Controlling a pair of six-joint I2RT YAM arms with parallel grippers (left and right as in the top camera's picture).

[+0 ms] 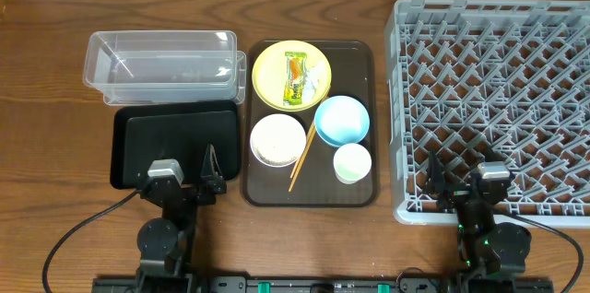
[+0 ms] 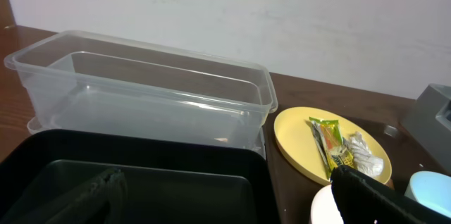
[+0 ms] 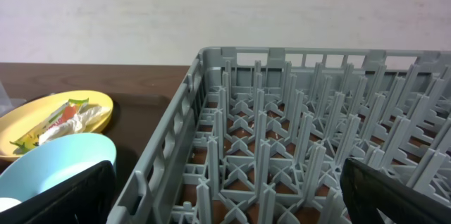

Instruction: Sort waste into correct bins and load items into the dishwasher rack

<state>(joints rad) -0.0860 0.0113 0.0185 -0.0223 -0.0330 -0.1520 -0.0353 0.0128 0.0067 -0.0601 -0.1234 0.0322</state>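
Observation:
On the brown serving tray (image 1: 359, 63) lie the yellow plate (image 1: 272, 67) with the green-and-orange wrapper (image 1: 294, 78) and white paper, the white bowl (image 1: 277, 139), the light blue bowl (image 1: 342, 120), the small cup (image 1: 351, 163) and the chopsticks (image 1: 302, 157). I cannot make out rice grains. The clear tub (image 1: 161, 61) and the black tray (image 1: 175, 146) are to the left, and the grey rack (image 1: 395, 99) is to the right. My left gripper (image 1: 182, 178) (image 2: 225, 203) is open and empty over the black tray's near edge. My right gripper (image 1: 466, 187) (image 3: 229, 196) is open and empty over the rack's near left corner.
The tub rests on a second clear lid or tub under it. Cables loop from both grippers out to the sides and back to the table's front edge. A white wall stands behind the table. Bare wood shows between the serving tray and the rack.

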